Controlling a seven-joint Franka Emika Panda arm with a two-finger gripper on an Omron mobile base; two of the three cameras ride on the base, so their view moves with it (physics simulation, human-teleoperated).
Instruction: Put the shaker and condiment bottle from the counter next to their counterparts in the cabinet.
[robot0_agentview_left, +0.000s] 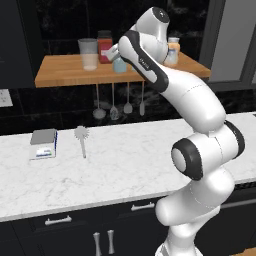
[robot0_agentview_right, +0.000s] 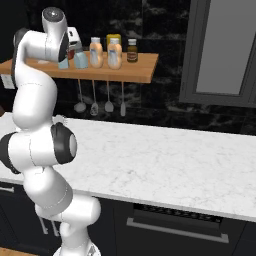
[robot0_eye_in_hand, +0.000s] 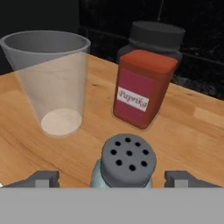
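In the hand view my gripper (robot0_eye_in_hand: 113, 178) is open, its fingertips (robot0_eye_in_hand: 43, 178) wide apart on either side of the shaker (robot0_eye_in_hand: 127, 164). The shaker is teal glass with a dark grey perforated cap. It stands upright on the cabinet shelf board (robot0_eye_in_hand: 188, 131), untouched by the fingers. From the right base view the shaker (robot0_agentview_right: 63, 62) sits beside a paler blue shaker (robot0_agentview_right: 80, 58). Two orange-tan bottles (robot0_agentview_right: 96, 53) (robot0_agentview_right: 114, 53) with white labels stand side by side next to them; I cannot tell which is the condiment bottle. My arm hides the hand in the left base view.
A clear glass cup (robot0_eye_in_hand: 52, 83) and a red paprika jar (robot0_eye_in_hand: 146, 83) stand just beyond the shaker. A dark brown bottle (robot0_agentview_right: 132, 50) is at the shelf's right. Metal utensils (robot0_agentview_left: 120, 102) hang below. On the counter (robot0_agentview_left: 130, 170) lie a small scale (robot0_agentview_left: 44, 142) and a brush (robot0_agentview_left: 81, 138).
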